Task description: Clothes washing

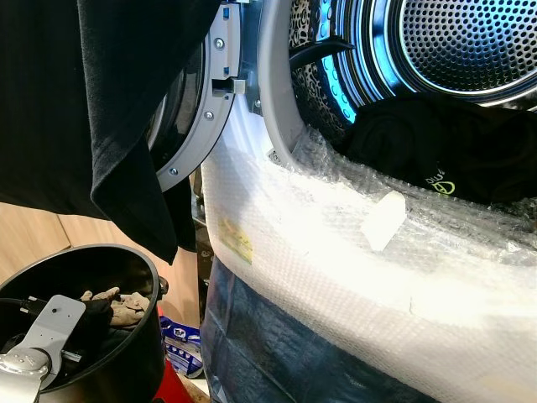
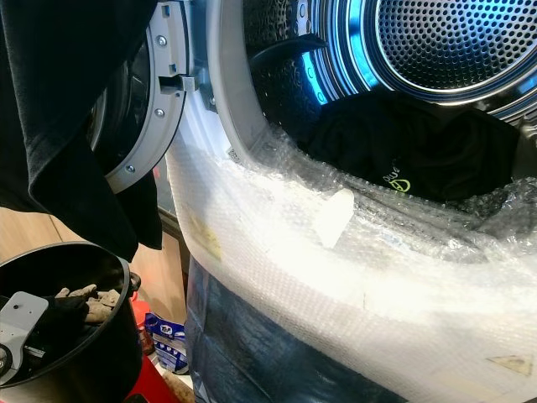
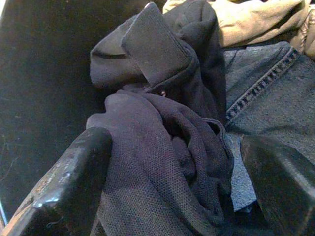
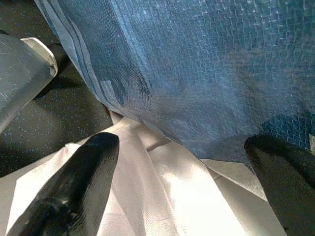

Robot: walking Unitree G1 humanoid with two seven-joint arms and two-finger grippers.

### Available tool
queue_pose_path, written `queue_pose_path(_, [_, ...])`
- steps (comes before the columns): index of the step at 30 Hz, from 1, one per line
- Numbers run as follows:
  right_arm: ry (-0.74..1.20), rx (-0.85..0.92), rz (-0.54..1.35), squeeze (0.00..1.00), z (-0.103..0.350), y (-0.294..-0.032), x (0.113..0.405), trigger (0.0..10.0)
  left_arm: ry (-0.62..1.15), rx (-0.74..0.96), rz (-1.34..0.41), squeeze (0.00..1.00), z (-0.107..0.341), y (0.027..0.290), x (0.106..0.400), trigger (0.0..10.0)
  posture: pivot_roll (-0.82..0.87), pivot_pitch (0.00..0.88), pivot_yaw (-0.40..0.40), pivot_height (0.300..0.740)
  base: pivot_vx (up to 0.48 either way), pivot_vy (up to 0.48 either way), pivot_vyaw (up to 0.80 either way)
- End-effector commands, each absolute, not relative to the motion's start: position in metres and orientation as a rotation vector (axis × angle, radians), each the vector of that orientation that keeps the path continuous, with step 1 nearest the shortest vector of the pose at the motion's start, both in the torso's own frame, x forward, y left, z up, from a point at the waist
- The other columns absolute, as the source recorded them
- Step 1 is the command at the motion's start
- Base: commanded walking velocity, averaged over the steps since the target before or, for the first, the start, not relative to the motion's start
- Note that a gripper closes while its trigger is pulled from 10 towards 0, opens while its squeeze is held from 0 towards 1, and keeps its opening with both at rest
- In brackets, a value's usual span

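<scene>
While reaching into the bucket (image 1: 126, 260) at lower left, left hand (image 3: 172, 162) open astride dark shirt (image 3: 162, 123), probably mid-pick; next, close and lift toward drum (image 1: 470, 42). Right hand (image 4: 182, 172) open, idle.

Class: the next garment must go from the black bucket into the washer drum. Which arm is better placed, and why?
Left. The left gripper is down in the black bucket, jaws open around a dark garment. The right gripper hangs open by blue sheeting, away from the clothes.
</scene>
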State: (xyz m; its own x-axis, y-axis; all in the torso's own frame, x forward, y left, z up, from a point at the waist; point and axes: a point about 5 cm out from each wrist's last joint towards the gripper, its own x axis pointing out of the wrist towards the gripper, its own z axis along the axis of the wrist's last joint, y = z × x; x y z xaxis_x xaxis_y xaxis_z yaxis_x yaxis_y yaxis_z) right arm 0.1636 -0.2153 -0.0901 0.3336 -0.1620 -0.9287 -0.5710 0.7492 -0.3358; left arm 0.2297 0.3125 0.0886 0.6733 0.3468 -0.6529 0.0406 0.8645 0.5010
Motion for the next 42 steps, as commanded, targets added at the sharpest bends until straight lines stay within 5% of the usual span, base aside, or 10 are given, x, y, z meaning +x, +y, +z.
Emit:
queue_pose_path(1, [1.213,-0.730,0.309,0.00,-0.088,-0.216,0.168,10.0,0.868,0.502,0.186,0.00,0.079,0.314,0.224,10.0,0.07,0.000,-0.141,0.740,0.000,0.000,0.00])
queue_pose_path(27, [1.212,-0.740,0.377,0.00,-0.089,-0.205,0.170,10.0,0.843,0.427,0.448,0.00,0.082,0.347,0.201,10.0,0.15,0.000,-0.178,0.740,0.000,0.000,0.00])
queue_pose_path(29, [1.213,-0.740,0.385,0.00,-0.090,-0.204,0.169,10.0,0.840,0.428,0.471,0.00,0.084,0.352,0.197,9.4,0.15,0.000,-0.178,0.740,0.000,0.000,0.00])
queue_pose_path(30, [1.215,-0.740,0.388,0.00,-0.090,-0.203,0.169,10.0,0.838,0.430,0.473,0.00,0.084,0.353,0.196,0.0,0.16,0.000,-0.179,0.740,0.000,0.000,0.00])
queue_pose_path(42, [1.210,-0.740,0.413,0.00,-0.090,-0.199,0.171,10.0,0.844,0.432,0.496,0.00,0.084,0.361,0.190,0.0,0.17,0.000,-0.171,0.740,0.000,0.000,0.00])
